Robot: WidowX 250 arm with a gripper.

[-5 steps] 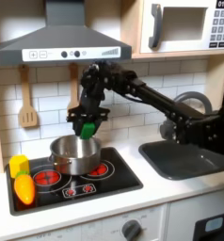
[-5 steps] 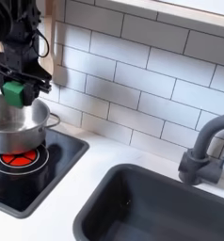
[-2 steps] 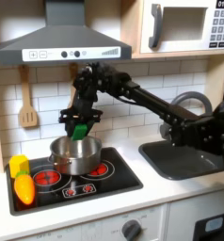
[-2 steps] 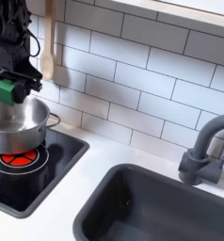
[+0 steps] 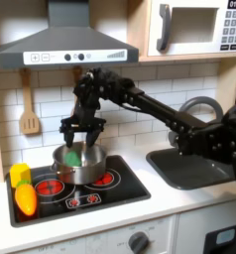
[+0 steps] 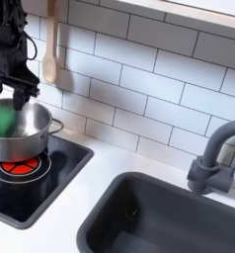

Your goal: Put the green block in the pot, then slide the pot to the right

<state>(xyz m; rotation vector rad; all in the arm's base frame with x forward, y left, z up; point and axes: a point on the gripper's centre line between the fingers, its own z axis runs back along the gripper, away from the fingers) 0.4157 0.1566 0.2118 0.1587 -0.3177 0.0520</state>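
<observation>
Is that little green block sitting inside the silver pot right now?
Yes: in the first exterior view the green block lies inside the pot, below the open gripper.

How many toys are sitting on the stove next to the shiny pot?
2: a yellow block and an orange carrot toy just below it, both at the first exterior view's left of the pot. Others may be hidden.

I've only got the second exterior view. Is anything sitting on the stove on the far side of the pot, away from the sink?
Observer: Yes, a yellow block stands to the first exterior view's left of the pot.
Operator: Anything else there?
Observer: An orange toy lies just in front of it.
Operator: Is the pincer open?
Observer: Yes, the pincer is spread open above the pot, with the green block inside.
</observation>
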